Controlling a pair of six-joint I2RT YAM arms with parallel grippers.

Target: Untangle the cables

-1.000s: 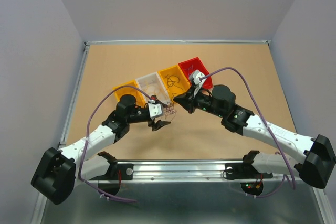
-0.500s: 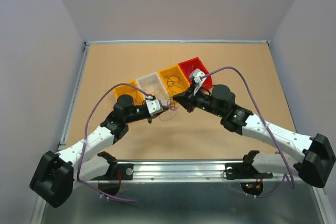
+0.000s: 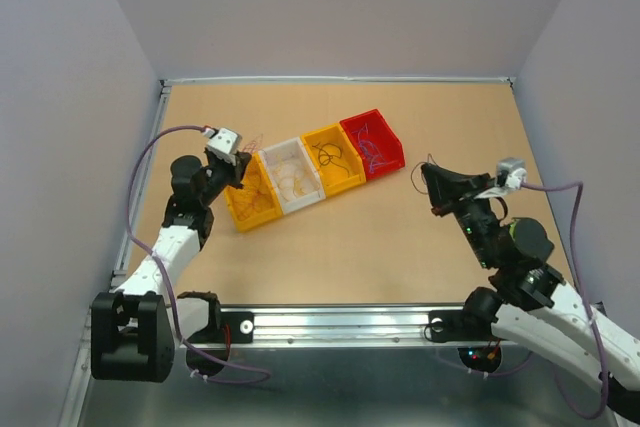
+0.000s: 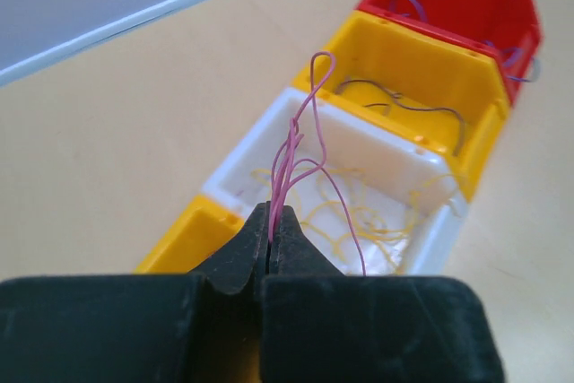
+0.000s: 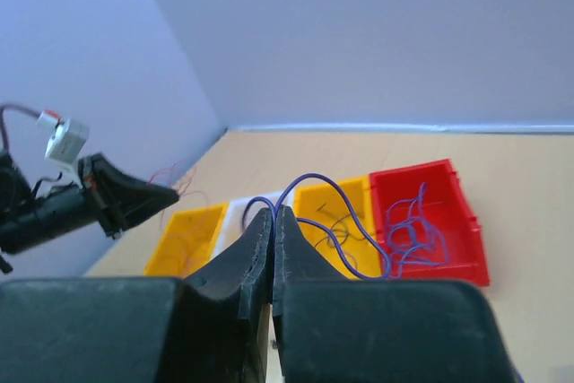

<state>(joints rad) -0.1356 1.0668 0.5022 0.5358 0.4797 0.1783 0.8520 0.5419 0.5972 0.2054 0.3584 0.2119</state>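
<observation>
– Cables (image 5: 414, 224): where are they?
– Some lie in the row of bins (image 3: 262, 215). The left gripper (image 4: 271, 218) is pressed together on a thin pink cable (image 4: 293, 132) at the left end of this row.
– And the right gripper (image 5: 273, 216)?
– It pinches a blue-purple cable (image 5: 309, 176) in the air, well apart from the bins.
</observation>
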